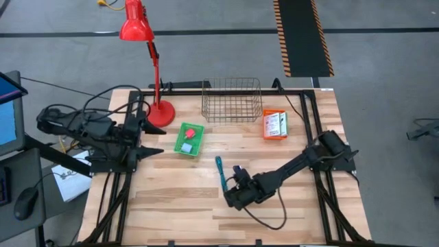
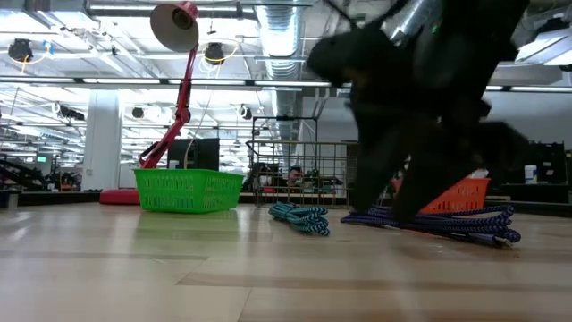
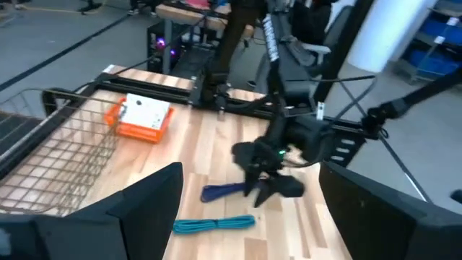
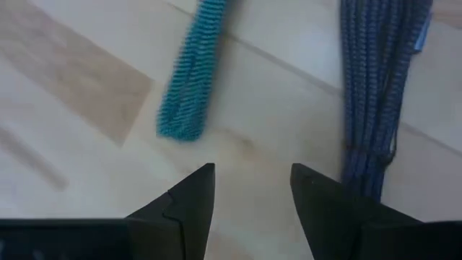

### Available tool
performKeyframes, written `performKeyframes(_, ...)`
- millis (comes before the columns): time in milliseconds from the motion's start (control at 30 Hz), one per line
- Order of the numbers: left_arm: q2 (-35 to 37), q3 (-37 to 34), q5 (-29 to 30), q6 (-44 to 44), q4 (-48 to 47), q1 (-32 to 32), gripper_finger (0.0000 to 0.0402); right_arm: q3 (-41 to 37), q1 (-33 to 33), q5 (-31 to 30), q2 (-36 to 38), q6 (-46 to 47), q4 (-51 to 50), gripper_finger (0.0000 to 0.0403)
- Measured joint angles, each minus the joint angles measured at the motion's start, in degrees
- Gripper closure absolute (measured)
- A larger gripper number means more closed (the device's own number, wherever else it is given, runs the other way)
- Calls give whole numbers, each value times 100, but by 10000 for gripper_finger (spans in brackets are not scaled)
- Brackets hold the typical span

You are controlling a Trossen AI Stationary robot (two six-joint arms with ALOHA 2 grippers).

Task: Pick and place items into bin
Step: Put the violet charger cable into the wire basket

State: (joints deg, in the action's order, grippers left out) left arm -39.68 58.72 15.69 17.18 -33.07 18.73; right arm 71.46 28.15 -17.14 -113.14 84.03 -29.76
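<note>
My right gripper is open and points down at bare wood between the slim teal stick and the slim dark-blue stick. Both sticks look like bundles of cord and lie flat on the table. In the high view the gripper sits by the near end of the teal stick. Two white printed card packs lie in an orange tray. The light-blue and pink-red pieces lie in a green basket. My left gripper is open and waits at the table's left edge.
A wire bin stands at the far edge, between the green basket and the orange tray. A red desk lamp stands left of the bin. A black cable loops near the right arm. Bare wood lies toward the near edge.
</note>
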Motion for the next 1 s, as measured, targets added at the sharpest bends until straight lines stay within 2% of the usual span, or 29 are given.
performKeyframes(100,-3,2,-1,-95,-5,125,88,113,-122,70,-158,-2,7,228)
performKeyframes(233,60,4,-22,-146,-111,240,88,523,-143,-293,-156,-235,-1,228)
performKeyframes(400,129,6,-47,-159,-106,343,88,1136,-240,-437,-149,-223,-1381,228)
performKeyframes(533,164,6,-56,-159,-108,390,88,1240,-333,-521,-149,-10,-2208,228)
performKeyframes(1000,162,6,-510,-113,-263,393,88,1082,-466,146,-149,-199,-2351,228)
